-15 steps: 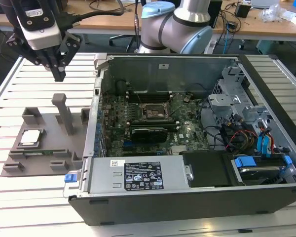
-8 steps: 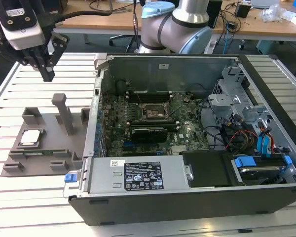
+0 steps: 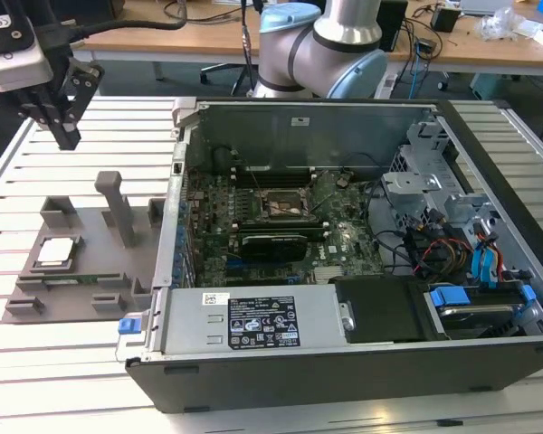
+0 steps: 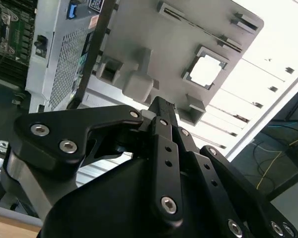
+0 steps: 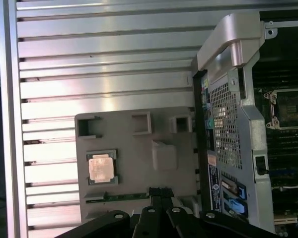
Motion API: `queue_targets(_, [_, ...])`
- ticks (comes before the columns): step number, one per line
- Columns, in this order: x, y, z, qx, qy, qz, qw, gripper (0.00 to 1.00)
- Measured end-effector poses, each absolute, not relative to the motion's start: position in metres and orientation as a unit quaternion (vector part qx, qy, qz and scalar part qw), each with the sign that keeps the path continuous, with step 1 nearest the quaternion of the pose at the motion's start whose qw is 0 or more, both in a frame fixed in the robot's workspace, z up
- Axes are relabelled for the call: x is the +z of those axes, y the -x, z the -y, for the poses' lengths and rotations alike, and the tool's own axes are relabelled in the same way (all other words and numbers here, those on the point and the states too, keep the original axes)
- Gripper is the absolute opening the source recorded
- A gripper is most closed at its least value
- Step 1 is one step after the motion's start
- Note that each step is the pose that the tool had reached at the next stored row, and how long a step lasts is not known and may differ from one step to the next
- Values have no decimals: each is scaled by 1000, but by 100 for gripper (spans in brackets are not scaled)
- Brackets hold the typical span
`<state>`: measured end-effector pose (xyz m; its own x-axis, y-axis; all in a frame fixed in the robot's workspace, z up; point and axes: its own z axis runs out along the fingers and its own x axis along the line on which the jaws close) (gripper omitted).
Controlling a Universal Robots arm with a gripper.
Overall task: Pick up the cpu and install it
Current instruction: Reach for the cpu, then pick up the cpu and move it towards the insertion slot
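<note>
In the exterior view the step in hand reads as the reach for the cpu (image 3: 56, 252). It lies flat in a square pocket of the grey holder plate (image 3: 90, 237) on the slatted table (image 3: 72, 362), well below the jaws and apart from them. To do the reach well, I judge the jaws should be centred over the chip and squared to its edges. They should keep off the upright post (image 3: 118, 206) beside the pocket and spread enough to take the pale rim. Here the jaws hang high, pointing straight down, pressed together and holding nothing. The computer case (image 3: 344, 366) lies off to their side, with the socket frame (image 3: 283, 202) on the board inside.

In the second wrist view the cpu (image 4: 207, 71) sits beyond the jaw tips and off their line, so a sideways correction looks needed before any descent. The black fingers (image 4: 161, 148) lie together with no gap at the tips.

In the first wrist view the cpu (image 5: 100, 167) is likewise off the jaws' axis. The post (image 5: 164, 154) stands nearer that axis than the chip does, and that is the collision risk I would watch. The wrist looks straight down on the plate (image 5: 131, 158), whose edges run roughly parallel to the chip's sides, so little rotation seems called for.
</note>
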<state>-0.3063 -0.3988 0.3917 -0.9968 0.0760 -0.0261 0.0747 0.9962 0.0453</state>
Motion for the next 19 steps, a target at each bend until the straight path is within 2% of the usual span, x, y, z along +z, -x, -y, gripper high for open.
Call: queue_targets(19, [391, 358, 399, 22, -38, -999, 14, 11])
